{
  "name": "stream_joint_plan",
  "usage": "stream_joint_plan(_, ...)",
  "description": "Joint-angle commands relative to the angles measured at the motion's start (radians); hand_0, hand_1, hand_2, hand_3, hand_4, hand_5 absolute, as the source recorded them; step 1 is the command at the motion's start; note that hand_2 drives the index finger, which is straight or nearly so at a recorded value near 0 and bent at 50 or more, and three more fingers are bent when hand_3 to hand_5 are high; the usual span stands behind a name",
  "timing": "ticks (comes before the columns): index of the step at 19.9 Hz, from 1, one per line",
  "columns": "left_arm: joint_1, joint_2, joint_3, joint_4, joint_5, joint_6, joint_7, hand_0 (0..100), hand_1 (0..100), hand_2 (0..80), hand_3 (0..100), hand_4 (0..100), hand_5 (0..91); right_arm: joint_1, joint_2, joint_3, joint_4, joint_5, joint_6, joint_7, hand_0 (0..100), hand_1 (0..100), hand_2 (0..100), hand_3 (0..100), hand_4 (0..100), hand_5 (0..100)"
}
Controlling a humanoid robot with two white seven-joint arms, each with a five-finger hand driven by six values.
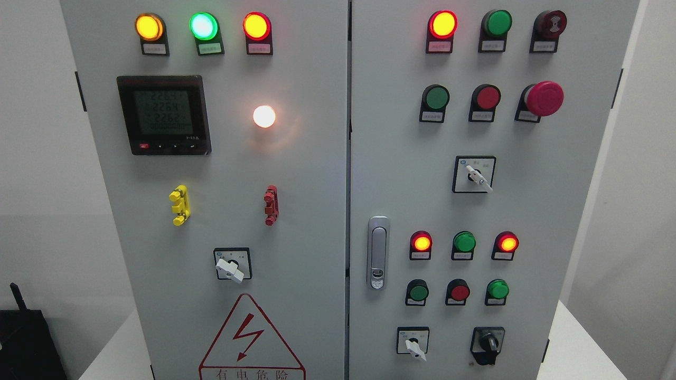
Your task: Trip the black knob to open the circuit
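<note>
Black knob (488,344) untouched, lower right of cabinet door (554,211).
No hand in view, state unknown; knob should be pinched squarely, then turned.

Grey two-door control cabinet (317,221) faced with lamps, buttons and switches.
Left door: a digital meter (163,115), a lit white lamp (264,116), a yellow clip (180,205), a red clip (271,205) and a red warning triangle (251,338). Right door: a red mushroom button (544,98) at upper right and a silver handle (378,252) near the centre seam.
</note>
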Motion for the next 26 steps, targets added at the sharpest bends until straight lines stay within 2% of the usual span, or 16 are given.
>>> stream_joint_plan(1, 0.0, 0.0, 0.001, 0.001, 0.002, 0.001, 0.0, 12, 39, 0.0, 0, 0, 0.0, -0.001, 0.002, 0.007, -0.015, 0.004, -0.06, 0.001, 7, 19, 0, 0, 0, 0)
stream_joint_plan(5, -0.002, 0.0, 0.001, 0.001, 0.002, 0.001, 0.0, 12, 39, 0.0, 0, 0, 0.0, 0.001, 0.002, 0.012, -0.033, 0.009, -0.175, -0.008, 8, 20, 0, 0, 0, 0)
stream_joint_plan(7, 0.0, 0.0, 0.001, 0.001, 0.002, 0.001, 0.0, 12, 39, 0.0, 0, 0, 0.0, 0.021, 0.003, 0.01, -0.082, 0.007, -0.197, -0.01, 8, 20, 0, 0, 0, 0)
stream_joint_plan(12, 0.0, 0.0, 0.001, 0.001, 0.002, 0.001, 0.0, 12, 39, 0.0, 0, 0, 0.0, 0.068, 0.004, 0.012, -0.246, 0.011, -0.195, -0.028, 9, 20, 0, 0, 0, 0)
stream_joint_plan(15, 0.0, 0.0, 0.001, 0.001, 0.002, 0.0, 0.0, 12, 39, 0.0, 0, 0, 0.0, 0.079, 0.002, 0.013, -0.295, 0.012, -0.192, -0.037, 11, 20, 0, 0, 0, 0)
stream_joint_plan(21, 0.0, 0.0, 0.001, 0.001, 0.002, 0.0, 0.0, 12, 39, 0.0, 0, 0, 0.0, 0.078, 0.009, 0.029, -0.35, 0.014, -0.213, -0.12, 12, 23, 0, 0, 0, 0)
stream_joint_plan(26, -0.002, 0.0, 0.001, 0.001, 0.002, 0.001, 0.0, 12, 39, 0.0, 0, 0, 0.0, 0.156, 0.01, 0.046, -0.534, 0.015, -0.221, -0.131, 13, 24, 0, 0, 0, 0)
